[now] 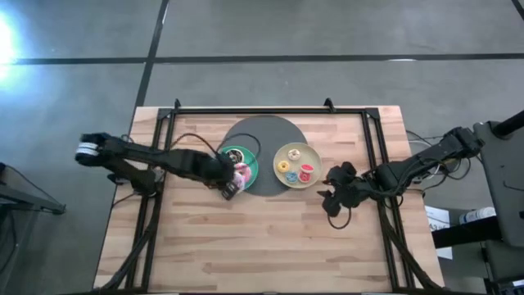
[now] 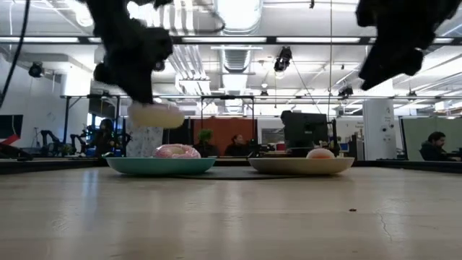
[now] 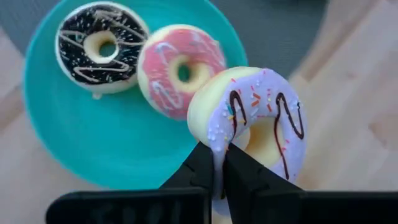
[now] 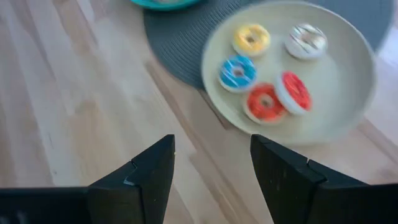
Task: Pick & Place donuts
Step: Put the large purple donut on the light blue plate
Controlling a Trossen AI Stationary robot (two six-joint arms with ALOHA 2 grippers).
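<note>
The lilac sprinkled donut (image 3: 252, 121) is hanging by its rim in the left gripper (image 3: 217, 167), jaws pinching it, raised just over the teal plate's (image 3: 74, 143) 6 o'clock edge, probably for transfer; chocolate (image 3: 102, 46) and pink (image 3: 180, 68) donuts are lying there. The left arm is reaching in from 9 o'clock. The right gripper (image 4: 211, 174), jaws partly open, is waiting beside the beige plate (image 4: 348, 93).

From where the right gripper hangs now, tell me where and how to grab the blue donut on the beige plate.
Come straight down on the blue donut, which lies flat on the beige plate. Grip across the ring's outer edge; its hole looks too small for a finger. Line the fingers up along its open sides, since the yellow donut and a red donut sit close. The right gripper is open over bare table.
</note>
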